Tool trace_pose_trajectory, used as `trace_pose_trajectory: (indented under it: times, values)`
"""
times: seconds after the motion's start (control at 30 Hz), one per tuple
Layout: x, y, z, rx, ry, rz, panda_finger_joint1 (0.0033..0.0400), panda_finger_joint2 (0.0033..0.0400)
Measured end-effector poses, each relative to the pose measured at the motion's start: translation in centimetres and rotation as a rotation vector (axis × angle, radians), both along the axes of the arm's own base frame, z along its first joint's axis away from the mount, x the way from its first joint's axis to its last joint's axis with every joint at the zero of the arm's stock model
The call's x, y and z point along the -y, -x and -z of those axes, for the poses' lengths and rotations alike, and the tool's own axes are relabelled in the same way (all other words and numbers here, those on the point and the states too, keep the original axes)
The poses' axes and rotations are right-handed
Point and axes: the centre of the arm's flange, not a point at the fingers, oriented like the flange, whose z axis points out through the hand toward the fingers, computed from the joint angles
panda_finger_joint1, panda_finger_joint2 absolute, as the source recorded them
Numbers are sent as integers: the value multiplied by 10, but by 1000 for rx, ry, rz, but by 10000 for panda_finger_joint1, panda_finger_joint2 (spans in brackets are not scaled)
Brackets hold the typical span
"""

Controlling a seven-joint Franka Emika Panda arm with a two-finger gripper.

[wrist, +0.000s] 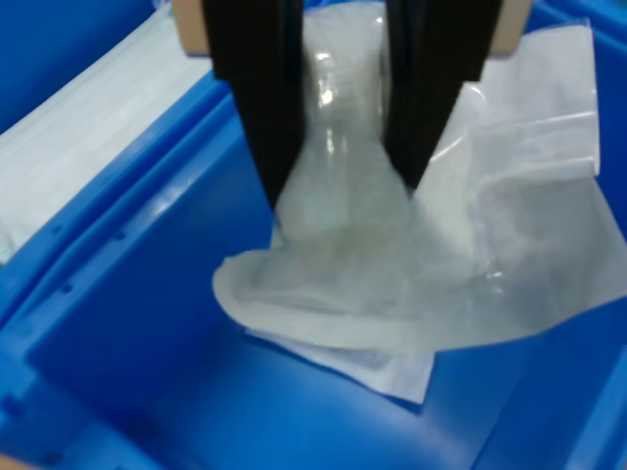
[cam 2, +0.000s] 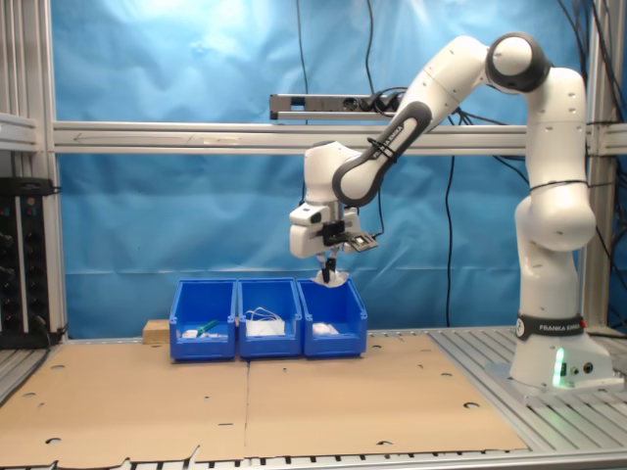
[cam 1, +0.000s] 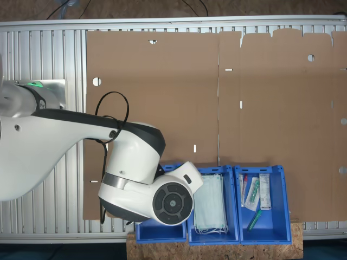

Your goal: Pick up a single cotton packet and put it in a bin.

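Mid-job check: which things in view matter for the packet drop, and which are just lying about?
In play:
- claw, shut on the clear-plastic cotton packet
- blue plastic bin below it

Lying about:
- blue bin of pale green face masks
- blue bin of syringes and tubes
- brown cardboard sheets

a blue backdrop [cam 2: 176, 215] hangs behind an aluminium frame [cam 2: 196, 135]; brown cardboard [cam 2: 245, 392] covers the table.

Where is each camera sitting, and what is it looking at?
First exterior view: overhead, looking straight down at three blue bins; the white arm covers one bin.
Second exterior view: low in front, facing the blue curtain; the whole arm shows, its gripper above that bin.
Wrist view: on the wrist, looking down past the black fingers pinching the cotton packet.
Both exterior views share all three bins.
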Motion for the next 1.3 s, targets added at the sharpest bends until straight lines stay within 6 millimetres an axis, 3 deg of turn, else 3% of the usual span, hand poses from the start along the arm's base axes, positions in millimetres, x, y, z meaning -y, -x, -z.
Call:
trace_pose_trajectory:
  times: [0.33, 1.3]
  values:
    - [16, 1, -10, 18, 11, 30, 57, 57]
    - [18, -1, -13, 23, 14, 31, 58, 58]
